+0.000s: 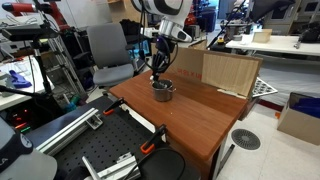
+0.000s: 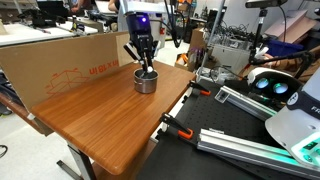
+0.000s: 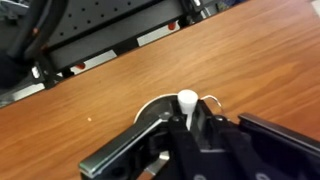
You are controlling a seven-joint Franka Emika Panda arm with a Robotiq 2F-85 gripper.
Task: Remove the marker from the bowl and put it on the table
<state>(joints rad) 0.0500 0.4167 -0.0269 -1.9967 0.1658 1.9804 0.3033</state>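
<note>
The small silver bowl (image 1: 163, 91) stands on the reddish-brown table (image 1: 200, 115) near its far side; it also shows in the other exterior view (image 2: 146, 81). My gripper (image 1: 158, 74) (image 2: 144, 62) hangs straight over the bowl with its fingertips at the rim. In the wrist view the fingers (image 3: 187, 118) are closed on the marker (image 3: 187, 101), whose white end sticks up between them. The bowl's rim (image 3: 150, 104) shows just behind the fingers; the rest of it is hidden.
A large cardboard panel (image 1: 225, 70) (image 2: 60, 60) stands along the table's back edge, behind the bowl. A black railed bench with orange clamps (image 1: 110, 150) (image 2: 230, 125) runs along the table's edge. A grey chair (image 1: 108, 52) stands beyond.
</note>
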